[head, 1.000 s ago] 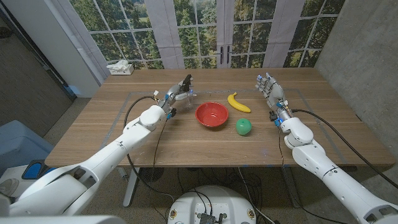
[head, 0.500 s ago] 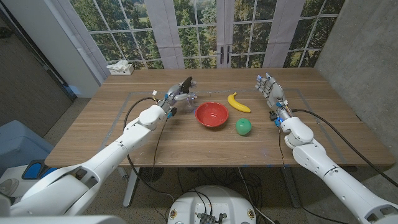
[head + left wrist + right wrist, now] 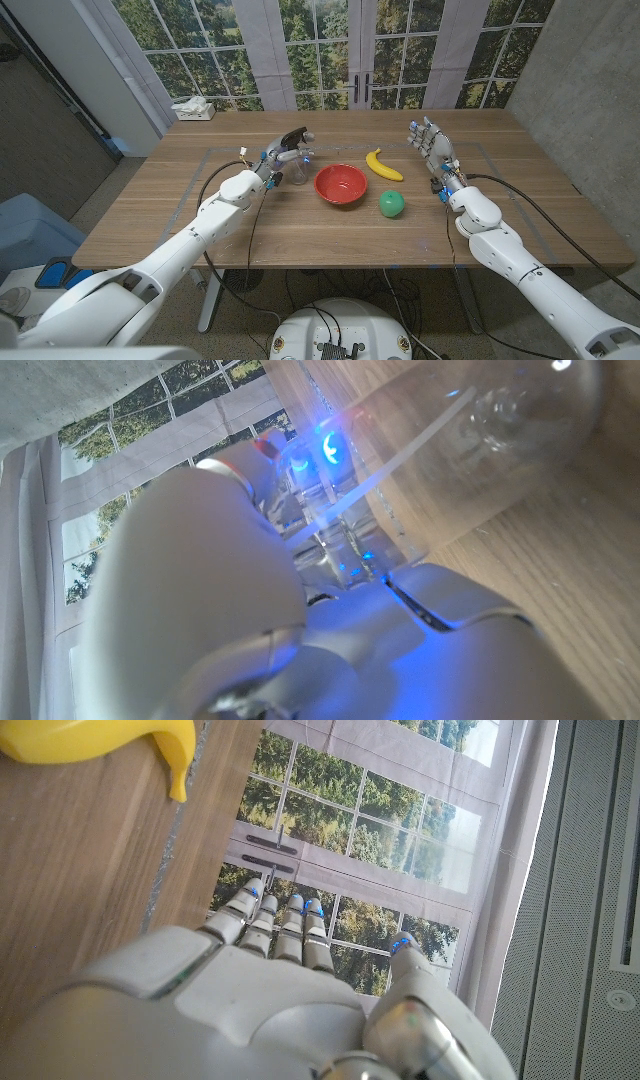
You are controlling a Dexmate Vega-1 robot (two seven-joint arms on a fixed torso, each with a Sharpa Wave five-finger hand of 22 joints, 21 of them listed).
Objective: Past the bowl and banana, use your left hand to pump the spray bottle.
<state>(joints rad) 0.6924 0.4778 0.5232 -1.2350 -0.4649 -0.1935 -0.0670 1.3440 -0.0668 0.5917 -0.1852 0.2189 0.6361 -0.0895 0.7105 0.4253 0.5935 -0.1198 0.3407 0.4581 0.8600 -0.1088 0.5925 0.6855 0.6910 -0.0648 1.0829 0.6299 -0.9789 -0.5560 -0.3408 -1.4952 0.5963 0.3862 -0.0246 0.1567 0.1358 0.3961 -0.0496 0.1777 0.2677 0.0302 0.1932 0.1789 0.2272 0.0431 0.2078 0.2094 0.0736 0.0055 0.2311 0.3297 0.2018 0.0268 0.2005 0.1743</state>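
Observation:
The clear spray bottle (image 3: 296, 138) with a black head stands to the left of the red bowl (image 3: 340, 184). My left hand (image 3: 277, 160) grips it, fingers wrapped around the neck just below the head. In the left wrist view the bottle's clear body (image 3: 500, 410) with its dip tube sits right against my left hand (image 3: 250, 590). The yellow banana (image 3: 382, 166) lies beyond the bowl on its right, and its tip (image 3: 90, 740) also shows in the right wrist view. My right hand (image 3: 432, 146) stands to the right of the banana, fingers spread and upright, holding nothing; its palm (image 3: 260, 1000) faces the right wrist camera.
A green ball (image 3: 391, 204) sits on the table right of the bowl, near the front. A tissue box (image 3: 193, 109) rests at the far left corner. Windows stand behind the table's far edge.
The bottle's black head has tipped lower and flatter above my left hand. My right hand has stayed where it was.

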